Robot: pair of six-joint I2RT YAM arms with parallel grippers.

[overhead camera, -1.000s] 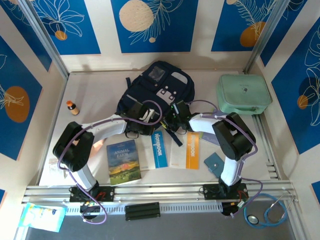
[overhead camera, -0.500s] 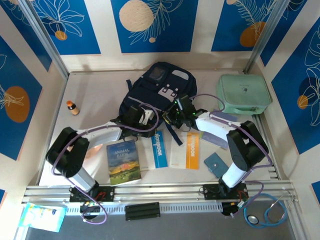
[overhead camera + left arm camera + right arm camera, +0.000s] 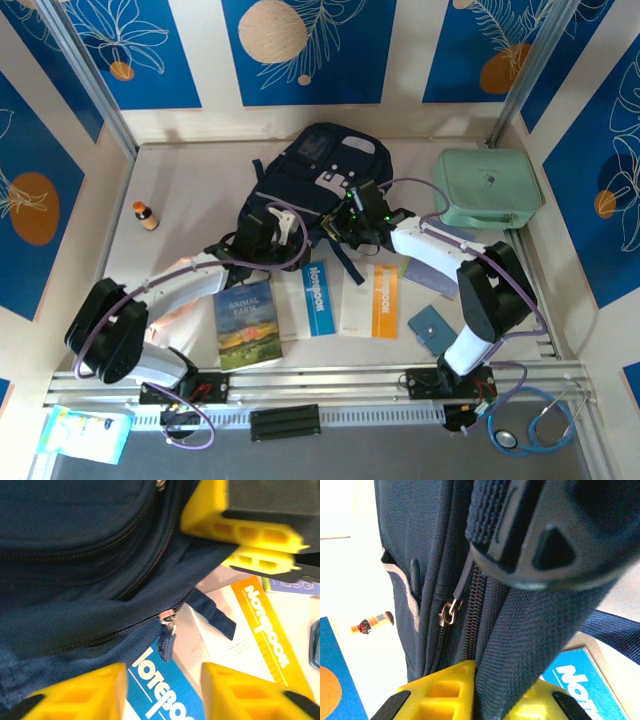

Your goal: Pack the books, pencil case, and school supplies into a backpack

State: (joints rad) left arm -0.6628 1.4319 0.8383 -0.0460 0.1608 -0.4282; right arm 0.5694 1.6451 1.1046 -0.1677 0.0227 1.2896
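Step in hand: opening the backpack (image 3: 318,170), which lies just beyond the books (image 3: 247,322), none packed yet. Right gripper (image 3: 490,690) is clamped on its fabric beside the zip. The left gripper (image 3: 162,682) stands parted and empty, the zip pull (image 3: 166,645) just ahead. Next move, in my judgement: close on the pull and draw it along the zip.

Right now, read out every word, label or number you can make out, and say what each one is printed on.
"ANIMAL FARM": cover of the green-landscape book.
"Notebook", stylised letters: band of the orange-band book.
"Notebook", partly cut off: band of the blue-band book.
Unreadable: pale lettering on a lilac item, which is partly hidden; small print on the orange-band book's white cover; the bottle label; the backpack patches.
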